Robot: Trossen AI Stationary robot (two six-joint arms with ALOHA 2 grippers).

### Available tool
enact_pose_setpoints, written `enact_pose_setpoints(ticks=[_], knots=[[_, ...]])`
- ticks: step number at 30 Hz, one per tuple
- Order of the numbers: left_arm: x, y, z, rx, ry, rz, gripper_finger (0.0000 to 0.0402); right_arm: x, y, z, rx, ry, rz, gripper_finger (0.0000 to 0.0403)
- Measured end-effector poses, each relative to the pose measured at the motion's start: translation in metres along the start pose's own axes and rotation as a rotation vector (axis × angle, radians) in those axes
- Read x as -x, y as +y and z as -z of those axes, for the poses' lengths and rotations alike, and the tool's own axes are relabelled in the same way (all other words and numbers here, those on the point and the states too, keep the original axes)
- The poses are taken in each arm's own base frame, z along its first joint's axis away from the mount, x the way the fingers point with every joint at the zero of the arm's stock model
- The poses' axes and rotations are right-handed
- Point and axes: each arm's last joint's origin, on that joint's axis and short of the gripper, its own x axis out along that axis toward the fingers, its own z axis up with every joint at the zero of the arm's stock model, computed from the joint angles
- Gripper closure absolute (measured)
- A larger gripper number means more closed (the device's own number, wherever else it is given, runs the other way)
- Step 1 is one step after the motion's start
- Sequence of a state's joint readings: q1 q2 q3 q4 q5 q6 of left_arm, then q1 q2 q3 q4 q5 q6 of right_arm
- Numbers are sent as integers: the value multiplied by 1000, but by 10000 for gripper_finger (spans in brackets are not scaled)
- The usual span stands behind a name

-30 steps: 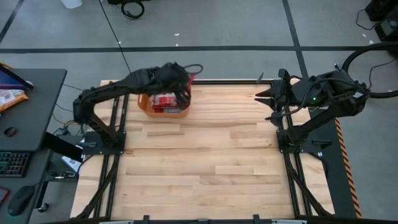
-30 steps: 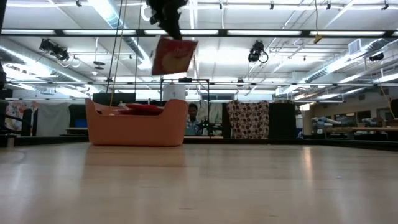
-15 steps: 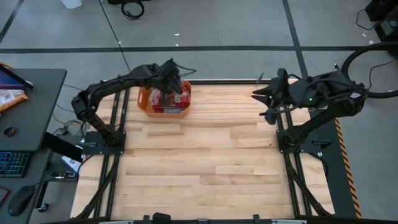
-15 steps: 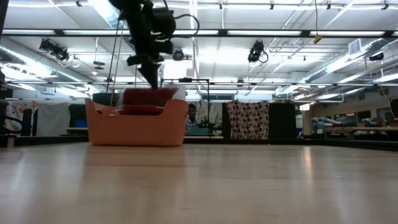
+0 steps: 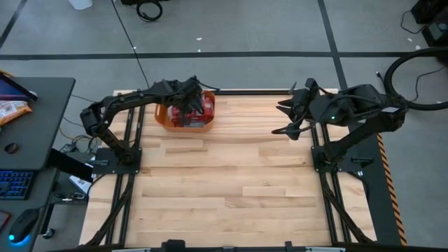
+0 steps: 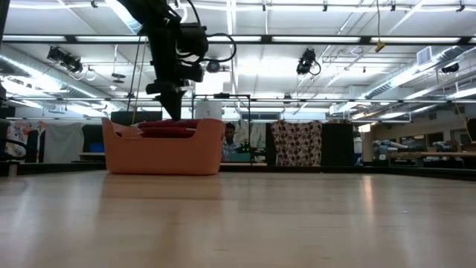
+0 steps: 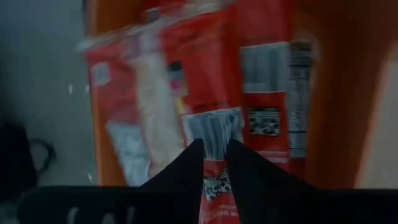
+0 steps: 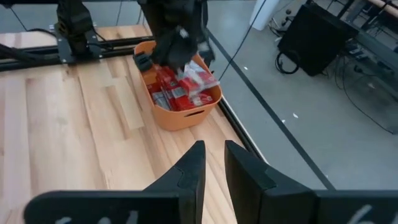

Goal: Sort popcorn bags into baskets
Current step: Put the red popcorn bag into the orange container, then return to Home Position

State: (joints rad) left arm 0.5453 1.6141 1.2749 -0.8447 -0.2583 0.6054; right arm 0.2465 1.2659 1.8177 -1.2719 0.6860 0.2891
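The orange basket [image 5: 162, 120] stands near the table's far-left corner, its low wall [image 6: 163, 156] facing the low view. Several red popcorn bags with grey bands [image 5: 187, 112] lie flat inside it, piled up to the rim [image 6: 167, 128]. My left gripper [image 5: 194, 103] points down into the basket, open by a narrow gap [image 7: 214, 144]. A packet's grey band [image 7: 211, 127] lies right below its fingertips [image 6: 169, 115]. My right gripper [image 5: 278, 117] hovers open and idle over the table's far right and holds nothing [image 8: 213, 146]. The basket [image 8: 180, 117] shows ahead of it. My left gripper comes from above, pointing down, with its fingertips [image 7: 196, 149] at the top packet [image 7: 214, 183] of the pile. That packet lies flat in the basket, its face showing between the fingers. Whether the fingertips touch it I cannot tell.
The bare wooden table [image 5: 231, 175] stretches from the basket to the near edge. A dark desk with a keyboard [image 5: 14, 183] and an orange snack bag [image 5: 10, 108] stands left of the table. A person [image 6: 230, 140] shows far behind the basket.
My left gripper has come down from high above the basket to the pile, moving slightly toward the table's left. The packet that hung below it a second ago now lies flat among the others. My right gripper has drifted a little toward the table's left.
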Motion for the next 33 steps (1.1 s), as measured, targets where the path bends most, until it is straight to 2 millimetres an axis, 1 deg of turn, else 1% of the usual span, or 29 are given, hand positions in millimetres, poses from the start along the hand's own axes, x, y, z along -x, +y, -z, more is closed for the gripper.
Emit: enact_pose_setpoints(ticks=[4, 7, 10, 14, 18, 23, 29, 33], knots=[[16, 3, 4, 159, -23, -5, 311, 0, -2, 6, -23, 16, -14, 353], [28, 4, 9, 256, -77, 71, 310, 4, -11, 15, -53, 33, -59, 375], [39, 4, 16, 349, -145, 152, 309, 6, -20, 27, -83, 33, -61, 395], [45, 0, 25, 432, -177, 228, 309, 8, -29, 42, -161, -10, -63, 389], [52, -9, 36, 497, -242, 286, 309, 6, -33, 53, -227, -72, -128, 386], [63, -22, 52, 589, -339, 291, 309, 2, -35, 71, -270, -109, -191, 397], [79, -32, 73, 704, -447, 277, 309, -5, -39, 98, -360, -178, -217, 388], [89, -38, 85, 777, -541, 266, 308, -9, -41, 116, -433, -246, -234, 393]])
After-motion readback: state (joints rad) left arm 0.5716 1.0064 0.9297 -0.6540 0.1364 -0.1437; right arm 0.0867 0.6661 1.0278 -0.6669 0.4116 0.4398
